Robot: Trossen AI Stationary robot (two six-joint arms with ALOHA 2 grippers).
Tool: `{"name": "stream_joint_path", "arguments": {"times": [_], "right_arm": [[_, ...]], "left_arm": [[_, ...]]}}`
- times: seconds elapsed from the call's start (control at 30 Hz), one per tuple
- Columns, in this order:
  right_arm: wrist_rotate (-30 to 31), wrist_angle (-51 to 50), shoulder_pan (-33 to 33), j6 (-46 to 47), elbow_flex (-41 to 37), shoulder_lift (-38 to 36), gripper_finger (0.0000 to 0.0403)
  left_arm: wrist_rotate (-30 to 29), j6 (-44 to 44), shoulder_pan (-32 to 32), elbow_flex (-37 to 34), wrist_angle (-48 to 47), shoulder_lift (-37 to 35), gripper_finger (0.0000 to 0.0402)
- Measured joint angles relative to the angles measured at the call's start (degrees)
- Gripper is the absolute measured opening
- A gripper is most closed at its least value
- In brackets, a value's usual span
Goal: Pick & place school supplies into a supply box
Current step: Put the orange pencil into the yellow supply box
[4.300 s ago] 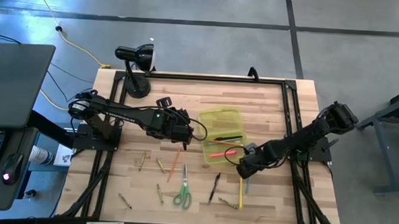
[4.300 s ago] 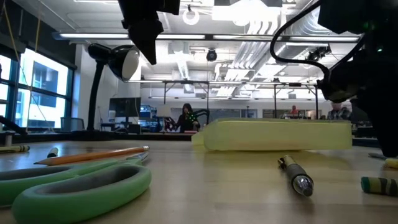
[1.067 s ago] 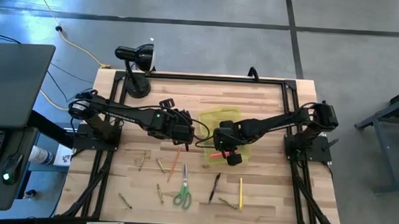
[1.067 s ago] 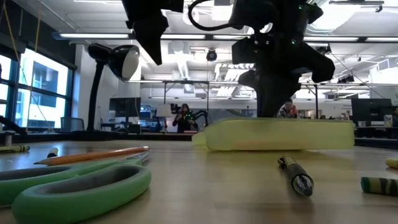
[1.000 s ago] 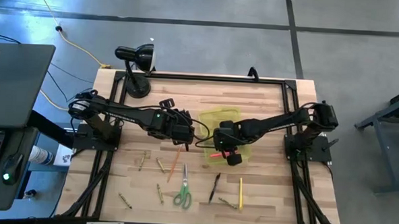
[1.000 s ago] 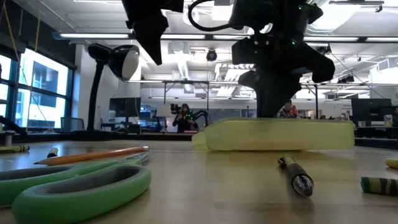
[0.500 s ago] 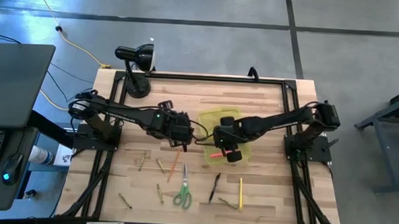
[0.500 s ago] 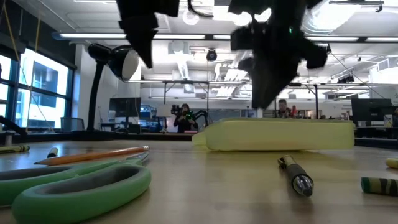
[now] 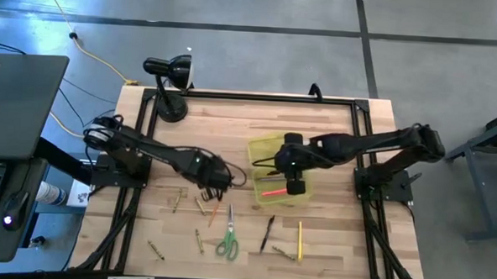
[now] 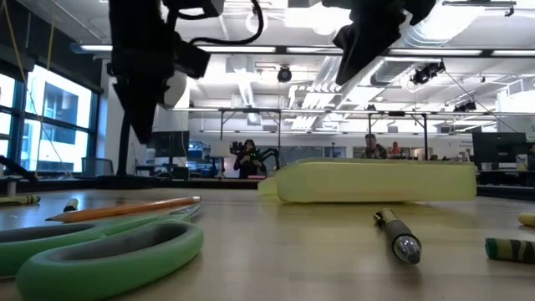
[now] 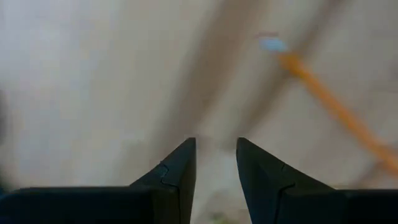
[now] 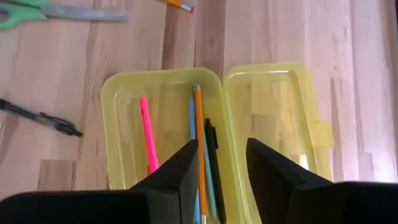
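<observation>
Supply box point(image 9: 274, 167): translucent yellow-green, lid open, lying mid-table toward the right edge. Inside, per right wrist view: pink marker point(image 12: 148, 133), orange pencil point(image 12: 199, 149), a blue pen and a dark pen alongside.

Right gripper point(image 9: 291, 165): over the box, jaws apart, holding nothing.

Left gripper point(image 9: 214, 179): low over the table left of the box, jaws part open w/ bare wood between them in its wrist view; nothing held. Orange pencil point(image 9: 214, 207) lies just beside it.

Still out on the table, toward the front edge: green-handled scissors point(image 9: 227, 240), black pen point(image 9: 266, 233), yellow pencil point(image 9: 299, 240), several small crayons.

Handling (judgement): pens and pencils are light, stiff, round, so likely to roll or pivot in a pinch; take mid-shaft, jaws across the length. Scissors are heavier at the handles; grip at the pivot or blades near the handles. Crayons are small and slippery; need a squarely centred pinch. Box is thin plastic, light, may slide if nudged.

Markings: no brand, label or writing legible in any view.
</observation>
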Motion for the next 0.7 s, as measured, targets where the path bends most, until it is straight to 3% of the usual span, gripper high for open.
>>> {"name": "stream_joint_path", "arguments": {"times": [0.1, 0.2, 0.3, 0.7], "right_arm": [[0.0, 3.3, 0.0, -0.4, -3.0, -1.6, 0.0113], [0.1, 7.1, 0.0, -0.4, -5.3, -2.1, 0.0113], [0.2, 9.4, 0.0, 0.7, -6.8, -2.2, 0.0113], [2.2, 11.3, 0.4, 0.6, -8.3, -2.2, 0.0113]], "left_arm": [[8.1, -0.1, -1.1, -2.0, 9.9, 0.0, 0.0145], [12.4, -1.5, -1.4, -2.5, 17.7, 0.0, 0.0145], [12.5, -6.6, -1.4, -2.5, 21.3, -0.1, 0.0145], [6.3, -20.9, -1.4, -2.4, 19.6, 1.6, 0.0145]]}}
